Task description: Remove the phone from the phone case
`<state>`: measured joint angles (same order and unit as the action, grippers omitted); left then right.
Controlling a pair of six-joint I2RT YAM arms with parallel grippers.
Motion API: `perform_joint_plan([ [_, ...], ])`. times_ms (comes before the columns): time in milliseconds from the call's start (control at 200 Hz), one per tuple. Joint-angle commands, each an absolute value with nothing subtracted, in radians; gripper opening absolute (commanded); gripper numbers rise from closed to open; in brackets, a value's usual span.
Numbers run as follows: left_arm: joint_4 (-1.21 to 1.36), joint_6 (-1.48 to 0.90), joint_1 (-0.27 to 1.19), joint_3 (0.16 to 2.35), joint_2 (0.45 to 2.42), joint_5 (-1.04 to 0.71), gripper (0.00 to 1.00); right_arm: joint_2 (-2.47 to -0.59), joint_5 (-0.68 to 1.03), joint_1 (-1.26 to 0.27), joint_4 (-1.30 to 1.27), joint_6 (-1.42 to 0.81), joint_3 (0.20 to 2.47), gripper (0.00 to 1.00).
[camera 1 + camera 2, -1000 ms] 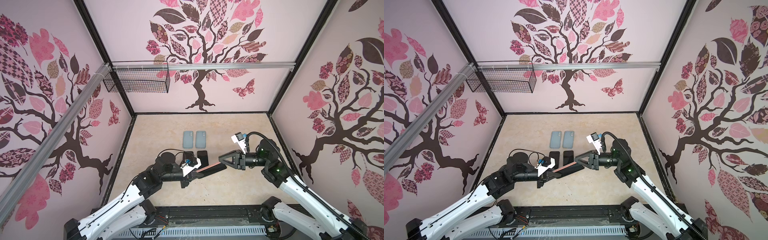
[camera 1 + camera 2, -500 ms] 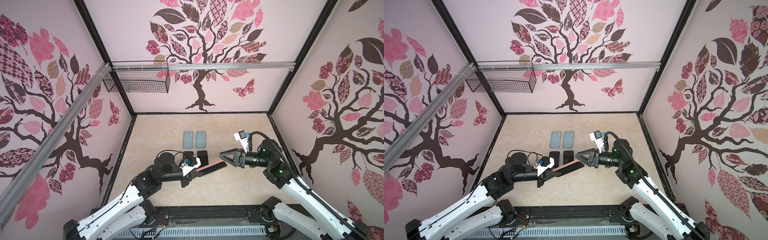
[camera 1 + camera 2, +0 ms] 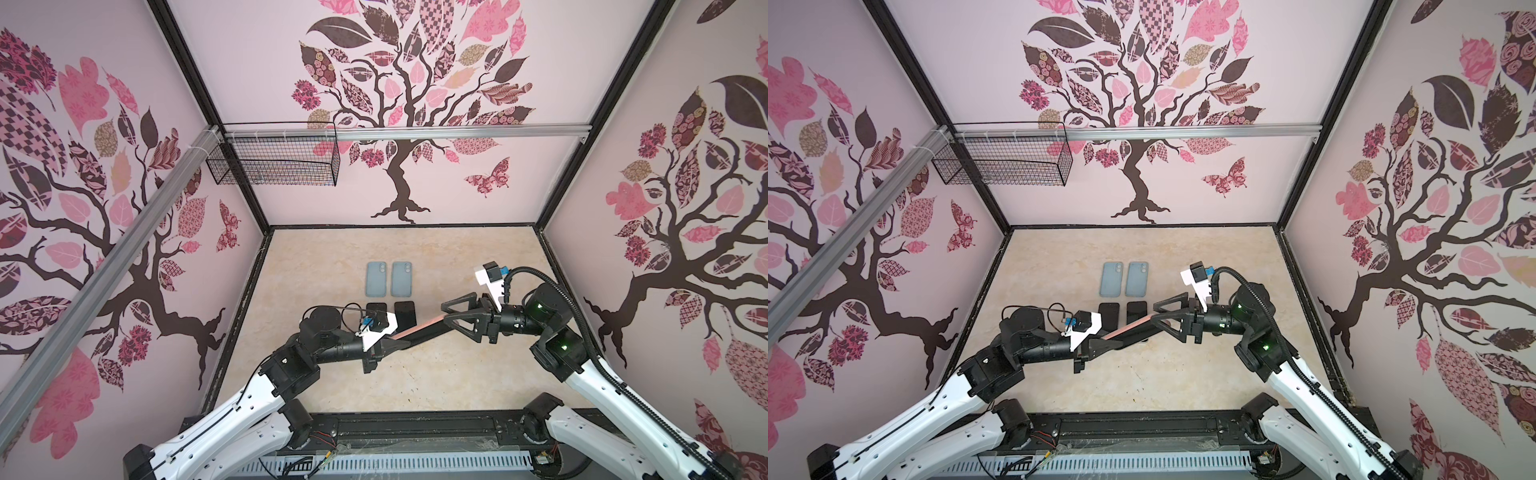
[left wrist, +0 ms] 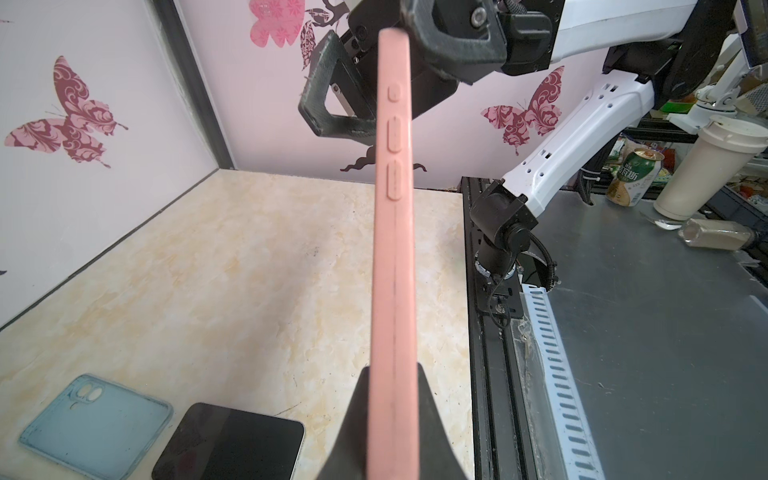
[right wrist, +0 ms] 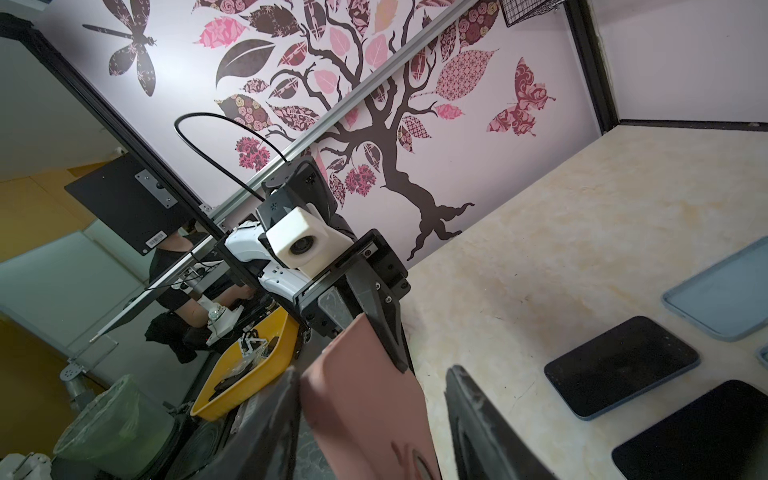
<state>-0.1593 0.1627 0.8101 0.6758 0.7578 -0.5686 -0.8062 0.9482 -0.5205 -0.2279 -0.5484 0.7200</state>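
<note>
Lower middle of both top views: the pink phone case (image 3: 419,329) is held off the desk (image 3: 457,257), edge-up, spanning between my two hands.

My left hand (image 4: 392,368) is clamped on one short end, a finger flat on each broad face. It is the anchor, so the case can't twist while the other end is worked.

My right hand (image 5: 372,370) straddles the opposite end with fingers apart and a clear gap on one side, so it is not gripping. Judgement: it is set wide to take a bite on the rim or the phone's edge.

The side buttons (image 4: 394,133) face the left wrist camera. The dark face (image 3: 430,333) along the pink edge in a top view reads as the phone, still seated. I can't make out the seam.

Just above my hands in the frame, on the desk, two blue-grey cases (image 3: 376,279) lie side by side, with two black phones (image 3: 405,313) below them. They are probably parked there to stay clear of the work.
</note>
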Motion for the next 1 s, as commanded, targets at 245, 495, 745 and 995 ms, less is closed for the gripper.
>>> perform_joint_plan([
  [245,-0.072,0.164,0.812,0.662,0.747,-0.595,0.00,-0.809,0.962,-0.523,-0.252,-0.565,0.735,0.39],
  [495,-0.058,0.180,0.812,0.680,0.741,-0.574,0.00,-0.822,0.965,-0.524,-0.231,-0.585,0.711,0.31],
  [745,-0.055,0.224,0.812,0.710,0.753,-0.553,0.00,-0.857,0.930,-0.523,-0.186,-0.648,0.683,0.23],
  [995,-0.062,0.244,0.812,0.734,0.760,-0.545,0.00,-0.887,0.926,-0.524,-0.161,-0.703,0.683,0.21],
])
